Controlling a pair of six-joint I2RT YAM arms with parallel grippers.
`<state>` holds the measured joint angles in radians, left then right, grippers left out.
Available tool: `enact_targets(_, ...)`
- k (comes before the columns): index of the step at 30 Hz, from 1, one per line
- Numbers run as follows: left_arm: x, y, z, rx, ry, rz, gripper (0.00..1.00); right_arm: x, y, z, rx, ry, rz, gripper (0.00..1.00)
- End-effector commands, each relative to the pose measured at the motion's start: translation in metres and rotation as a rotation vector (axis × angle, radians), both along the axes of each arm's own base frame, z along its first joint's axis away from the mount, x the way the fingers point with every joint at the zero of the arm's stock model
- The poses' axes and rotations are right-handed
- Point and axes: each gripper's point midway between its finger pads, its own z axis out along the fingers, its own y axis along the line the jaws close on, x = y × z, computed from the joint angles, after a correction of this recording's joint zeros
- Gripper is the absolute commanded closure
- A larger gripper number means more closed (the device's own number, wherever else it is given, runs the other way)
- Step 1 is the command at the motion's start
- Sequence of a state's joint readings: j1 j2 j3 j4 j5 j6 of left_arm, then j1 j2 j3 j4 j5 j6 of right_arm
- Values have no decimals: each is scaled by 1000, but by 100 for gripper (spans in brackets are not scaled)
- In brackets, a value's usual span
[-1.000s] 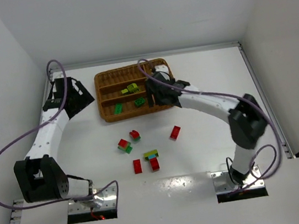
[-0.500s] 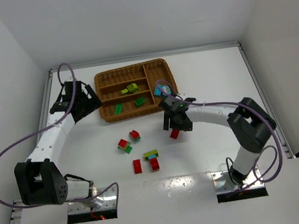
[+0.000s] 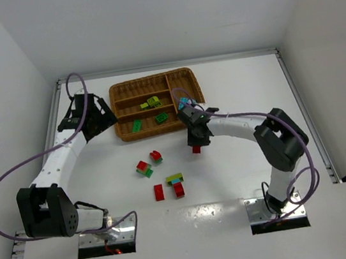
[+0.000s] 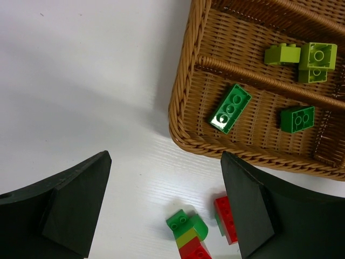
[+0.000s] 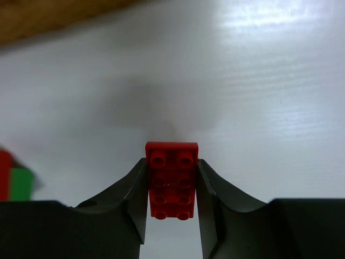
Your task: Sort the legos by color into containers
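Observation:
My right gripper (image 5: pixel 171 186) is shut on a red lego (image 5: pixel 171 181), one finger pressed against each long side. In the top view this red lego (image 3: pixel 196 149) hangs low over the table just in front of the wicker tray (image 3: pixel 120 131). The right gripper (image 3: pixel 195 140) stands over it. The tray holds two dark green legos (image 4: pixel 230 108) in one slot, yellow-green ones (image 4: pixel 302 55) in the slot behind, and a cyan one (image 3: pixel 184 103) in the cross slot. My left gripper (image 4: pixel 164 205) hangs open over the table by the tray's left front corner, nothing between its fingers.
Loose legos lie in front of the tray: a green, yellow and red stack (image 4: pixel 188 234), a red-and-green pair (image 3: pixel 155 156), a yellow-green and cyan stack (image 3: pixel 175 179), and two red ones (image 3: pixel 158 192). White walls close in the table on three sides.
The right gripper came out of the tray, dropped to the red lego in front of it and shut on it. The left gripper shifted slightly toward the tray, then held still.

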<state>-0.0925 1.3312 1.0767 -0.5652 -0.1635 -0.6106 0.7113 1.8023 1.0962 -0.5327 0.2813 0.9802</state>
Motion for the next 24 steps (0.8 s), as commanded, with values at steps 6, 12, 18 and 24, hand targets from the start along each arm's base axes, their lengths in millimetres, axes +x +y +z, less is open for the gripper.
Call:
enact_targets(6, 10, 0, 21, 4, -70, 12, 11, 116, 60, 131, 82, -405, 114, 82)
enact_targets(12, 8, -2, 17, -11, -61, 9, 11, 203, 103, 178, 125, -616, 162, 79)
enact_targets(18, 3, 0, 10, 0, -32, 17, 11, 276, 133, 182, 157, -754, 151, 77)
enact_targets(24, 3, -5, 3, -19, -10, -3, 11, 318, 146, 166, 241, -835, 124, 73)
